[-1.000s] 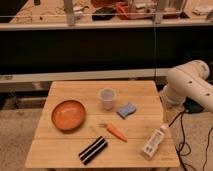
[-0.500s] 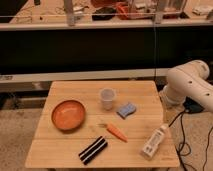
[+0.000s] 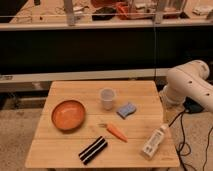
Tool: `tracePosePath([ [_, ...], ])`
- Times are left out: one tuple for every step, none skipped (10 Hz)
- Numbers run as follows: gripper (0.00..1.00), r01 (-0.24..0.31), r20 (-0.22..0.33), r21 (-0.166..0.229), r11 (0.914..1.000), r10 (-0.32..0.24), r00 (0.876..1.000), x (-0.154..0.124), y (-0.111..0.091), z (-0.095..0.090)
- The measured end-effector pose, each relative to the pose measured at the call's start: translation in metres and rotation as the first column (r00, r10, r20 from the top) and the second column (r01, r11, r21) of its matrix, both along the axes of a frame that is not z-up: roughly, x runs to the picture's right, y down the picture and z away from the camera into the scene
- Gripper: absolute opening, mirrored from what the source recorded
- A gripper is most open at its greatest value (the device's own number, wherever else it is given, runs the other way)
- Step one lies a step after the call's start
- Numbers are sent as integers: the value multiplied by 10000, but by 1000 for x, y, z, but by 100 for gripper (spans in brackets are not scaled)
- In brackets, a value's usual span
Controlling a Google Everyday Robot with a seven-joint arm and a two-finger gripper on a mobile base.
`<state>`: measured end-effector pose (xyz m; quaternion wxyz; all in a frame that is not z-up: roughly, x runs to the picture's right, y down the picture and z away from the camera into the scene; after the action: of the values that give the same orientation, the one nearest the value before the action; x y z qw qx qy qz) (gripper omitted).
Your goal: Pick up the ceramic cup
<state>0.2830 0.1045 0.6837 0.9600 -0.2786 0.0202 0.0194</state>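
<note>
At the desk's (image 3: 65,145) right edge the arm (image 3: 190,85) is hovering, claw hidden, grip state untellable; the ceramic cup (image 3: 107,98) is standing untouched, whole pickup remaining.

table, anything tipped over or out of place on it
Only the white bottle: it lies on its side near the right front corner. The ceramic cup stands upright, nothing spilled. The gripper is out of view; only the arm shows at right.
</note>
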Motion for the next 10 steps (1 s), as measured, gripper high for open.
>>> tracePosePath([
  [80, 295, 120, 218, 9993, -298, 9995, -8, -7, 0],
  [80, 553, 282, 423, 9976, -565, 9980, -20, -15, 0],
  [80, 856, 428, 627, 9944, -884, 9952, -35, -22, 1],
  [80, 1141, 567, 860, 9897, -1192, 9912, -50, -31, 1],
  [80, 1358, 651, 1042, 9852, -1431, 9876, -58, -36, 2],
  [80, 1648, 757, 1281, 9780, -1754, 9816, -62, -43, 2],
  [80, 1778, 818, 1383, 9743, -1902, 9783, -65, -46, 2],
  [80, 1957, 946, 1495, 9692, -2111, 9729, -74, -48, 4],
  [80, 2242, 1111, 1630, 9608, -2437, 9635, -87, -51, 7],
  [80, 2474, 1248, 1760, 9528, -2709, 9545, -99, -55, 10],
])
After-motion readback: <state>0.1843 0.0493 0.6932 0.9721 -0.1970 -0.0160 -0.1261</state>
